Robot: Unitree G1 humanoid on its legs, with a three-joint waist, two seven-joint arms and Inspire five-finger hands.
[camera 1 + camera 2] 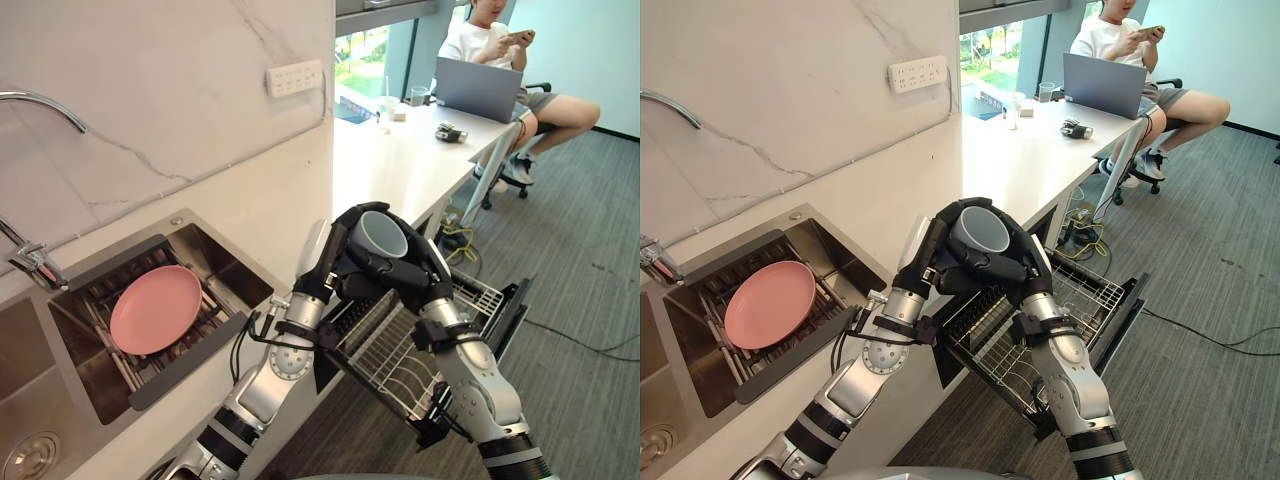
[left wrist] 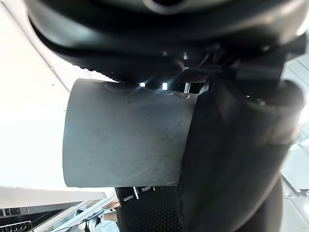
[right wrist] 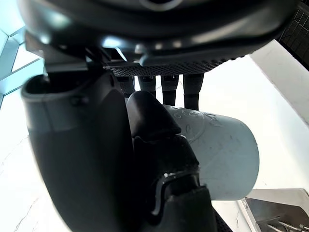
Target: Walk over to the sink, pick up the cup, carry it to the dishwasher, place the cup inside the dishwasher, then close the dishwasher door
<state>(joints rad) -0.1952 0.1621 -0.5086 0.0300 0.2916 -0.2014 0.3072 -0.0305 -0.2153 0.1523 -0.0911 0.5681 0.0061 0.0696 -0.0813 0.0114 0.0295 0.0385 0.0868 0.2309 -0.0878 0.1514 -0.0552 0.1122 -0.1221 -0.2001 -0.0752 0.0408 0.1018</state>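
1. Cup: a pale grey, smooth-walled cylinder with no handle visible. It is held in the air between both robot hands, over the near end of the pulled-out dishwasher rack and clear of its wires. Its open mouth is tilted up and away from the robot.
2. Handling, as judged: rigid and light, apparently empty. The smooth wall looks slippery, and if it is ceramic a drop onto the rack could chip it. The best hold is around the mid-wall from opposite sides, with the mouth left clear.
3. Left robot hand: closed around the cup. In its wrist view the thumb lies flat on the cup wall. The forearm rises from the lower left, and the wrist is bent towards the cup.
4. Right robot hand: also clasped on the cup. Its wrist view shows the thumb on the near wall of the cup and the fingers curled over the far side. The forearm comes steeply up from the lower right.
5. Dishwasher door: standing open beyond the rack.
6. Surroundings: a pink plate lies in the sink to the left. A white bench runs beyond, and a seated person is at its far end with a laptop.
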